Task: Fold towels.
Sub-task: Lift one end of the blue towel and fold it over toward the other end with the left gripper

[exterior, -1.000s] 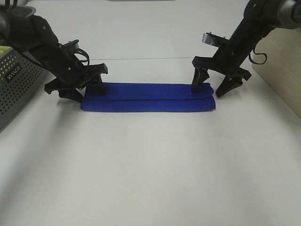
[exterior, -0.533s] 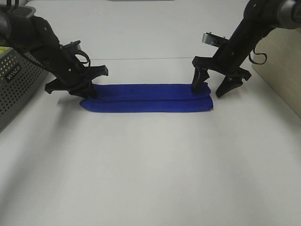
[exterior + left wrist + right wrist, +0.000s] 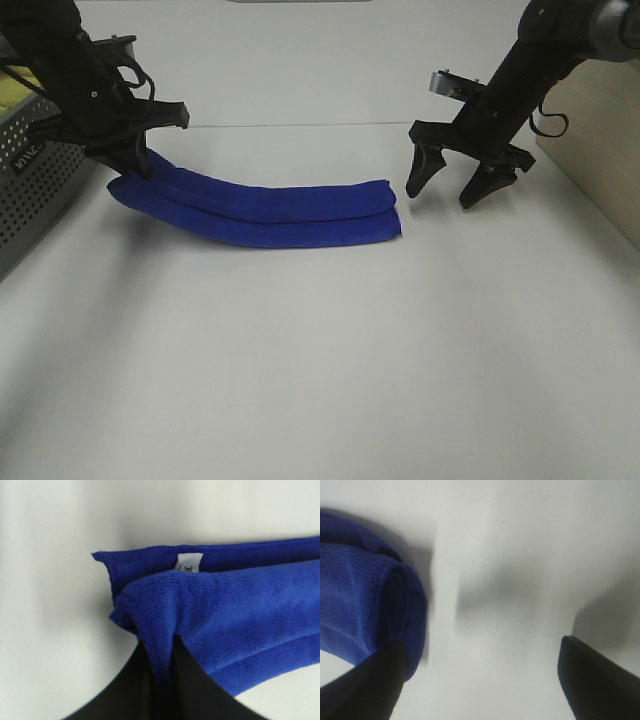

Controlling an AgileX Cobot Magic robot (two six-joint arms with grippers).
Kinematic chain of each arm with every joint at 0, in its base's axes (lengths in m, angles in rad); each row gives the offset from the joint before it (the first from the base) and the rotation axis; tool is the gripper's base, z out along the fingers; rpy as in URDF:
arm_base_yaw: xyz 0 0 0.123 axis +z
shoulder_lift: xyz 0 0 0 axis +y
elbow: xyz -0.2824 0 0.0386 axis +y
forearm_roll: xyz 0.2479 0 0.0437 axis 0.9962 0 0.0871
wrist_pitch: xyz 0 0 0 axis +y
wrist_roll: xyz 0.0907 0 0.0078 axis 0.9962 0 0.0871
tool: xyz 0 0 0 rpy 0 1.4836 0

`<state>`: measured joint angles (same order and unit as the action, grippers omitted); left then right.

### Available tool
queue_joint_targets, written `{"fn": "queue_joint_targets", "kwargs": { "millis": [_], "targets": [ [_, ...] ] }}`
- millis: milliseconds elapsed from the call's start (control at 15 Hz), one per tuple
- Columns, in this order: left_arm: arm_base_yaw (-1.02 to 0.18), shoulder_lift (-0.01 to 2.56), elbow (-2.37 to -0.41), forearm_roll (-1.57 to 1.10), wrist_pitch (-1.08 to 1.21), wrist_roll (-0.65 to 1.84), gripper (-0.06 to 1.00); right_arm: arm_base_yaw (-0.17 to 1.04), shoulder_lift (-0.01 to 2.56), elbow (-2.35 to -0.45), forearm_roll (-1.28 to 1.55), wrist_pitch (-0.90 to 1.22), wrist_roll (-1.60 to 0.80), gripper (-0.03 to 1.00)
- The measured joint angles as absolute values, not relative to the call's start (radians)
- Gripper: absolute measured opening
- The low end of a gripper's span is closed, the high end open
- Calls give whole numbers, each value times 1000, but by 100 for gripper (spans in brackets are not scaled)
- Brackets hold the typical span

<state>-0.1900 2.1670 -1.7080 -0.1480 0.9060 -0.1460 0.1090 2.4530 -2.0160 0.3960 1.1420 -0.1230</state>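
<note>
Dragged toward the left edge of the white table (image 3: 320, 380), the limp royal-blue soft-pile towel (image 3: 280, 212) droops from the clenched left gripper (image 3: 138, 166), the right gripper (image 3: 447, 188) released and empty; corners look the surest hold.

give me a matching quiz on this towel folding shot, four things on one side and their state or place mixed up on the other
Things:
1. left gripper
2. right gripper
3. blue towel
4. white tag

States or places:
a. open, holding nothing, just past the towel's end
b. folded into a long strip, one end raised
c. shut on the towel's end
d. at the towel's short edge, partly under the upper layer

Pairs: 1-c, 2-a, 3-b, 4-d
</note>
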Motion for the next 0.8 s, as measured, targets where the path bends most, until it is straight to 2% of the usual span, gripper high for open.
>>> {"fn": "queue_joint_targets", "kwargs": {
  "millis": [333, 800],
  "targets": [
    [-251, 2158, -1768, -336, 939, -162, 6, 109, 2453, -2016, 396, 1178, -123, 80],
    [-415, 2218, -1838, -471, 731, -170, 6, 109, 2453, -2016, 396, 1189, -123, 80]
  ]
}}
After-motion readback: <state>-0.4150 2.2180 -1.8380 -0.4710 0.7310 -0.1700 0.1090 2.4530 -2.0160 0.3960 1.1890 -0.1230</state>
